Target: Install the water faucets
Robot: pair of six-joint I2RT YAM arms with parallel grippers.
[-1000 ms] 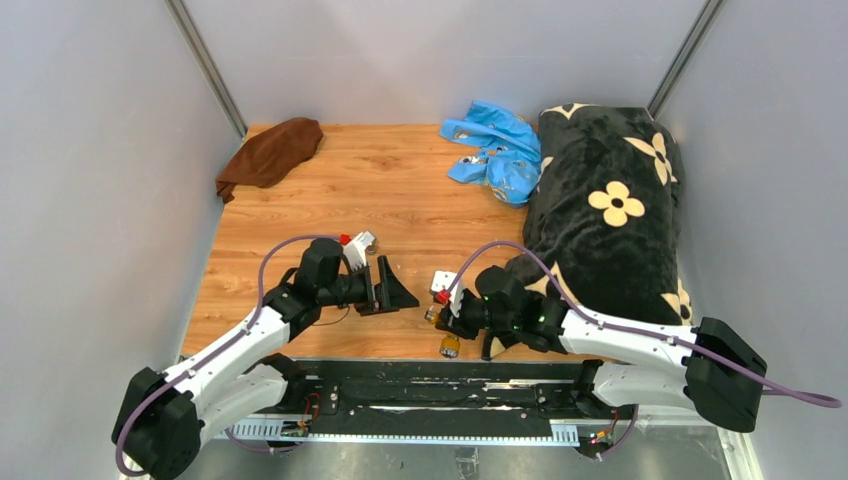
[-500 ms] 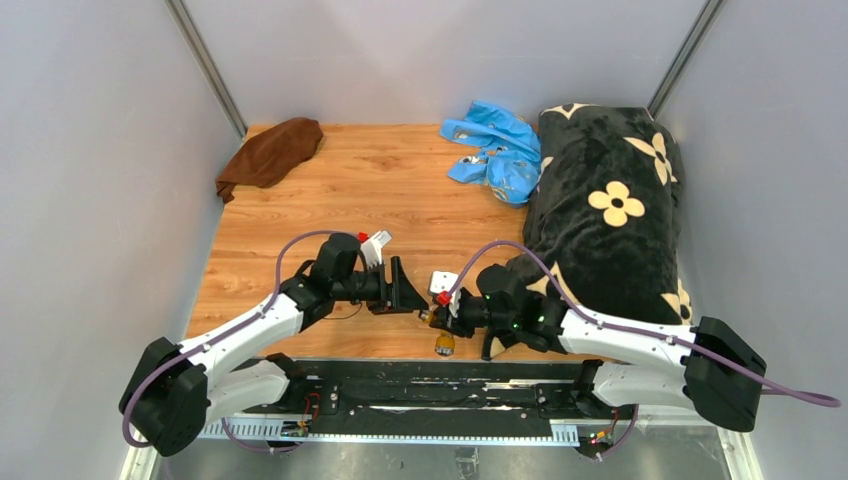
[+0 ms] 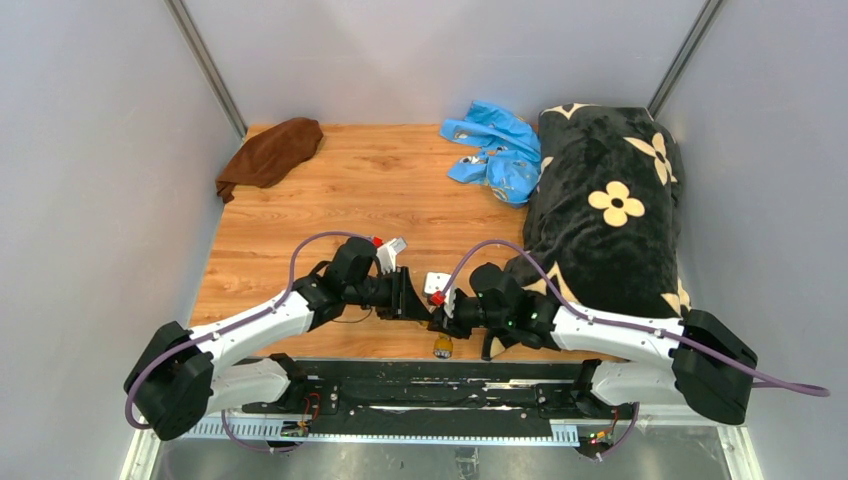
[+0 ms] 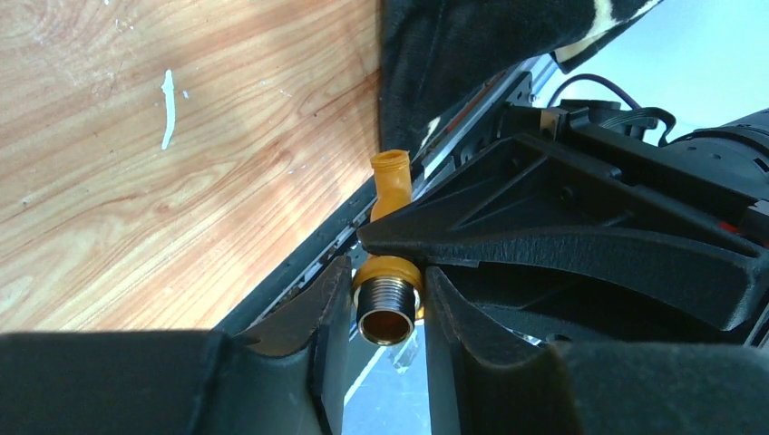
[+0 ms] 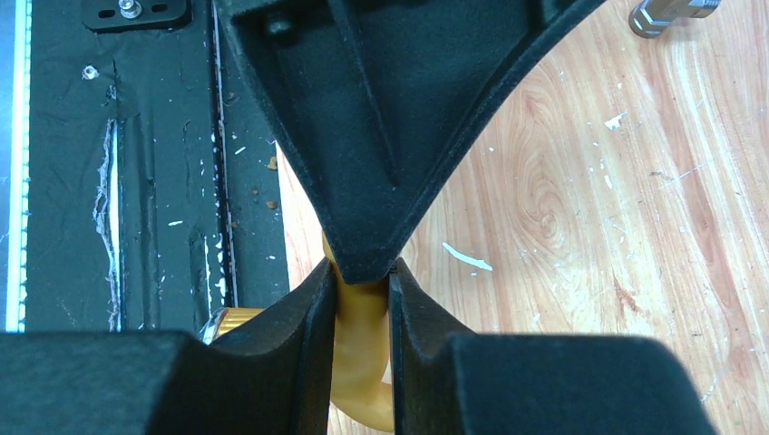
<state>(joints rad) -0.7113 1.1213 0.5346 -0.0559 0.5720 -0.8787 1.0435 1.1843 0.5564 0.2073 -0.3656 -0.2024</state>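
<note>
**A:** Where's the tap spout (image 4: 391,192) rn?

**B:** Held up over the near edge of the table (image 3: 330,190), btw the two arms. The right gripper (image 5: 361,279) is clamped on the brass bend, w/ a finger tight on each side.

**A:** & the left gripper (image 4: 387,272)?

**B:** It straddles the threaded silver end, fingers v. close to the brass collar on both sides. Squeezing or just framing it? Can't tell from the wrist cam.

**A:** The T fitting (image 5: 669,11)?

**B:** Lying on the wood, well apart from both grippers, nothing touching it. Only part of it shows, at the top corner of the right wrist view.

**A:** How will the spout handle?

**B:** Looks like solid metal, so stiff w/ no give, and prob. heavy for its size. Not fragile. The round, smooth brass should be slippery, so I'd expect it to roll in the pads if torque goes on.

**A:** Best place to grab?

**B:** IMO the collar just behind the threads. It's wider there, w/ an edge to stop sliding. Avoid pinching the threads themselves, since dents there could spoil the screw-in. The bend works as an anti-twist hold for the other arm.
</note>
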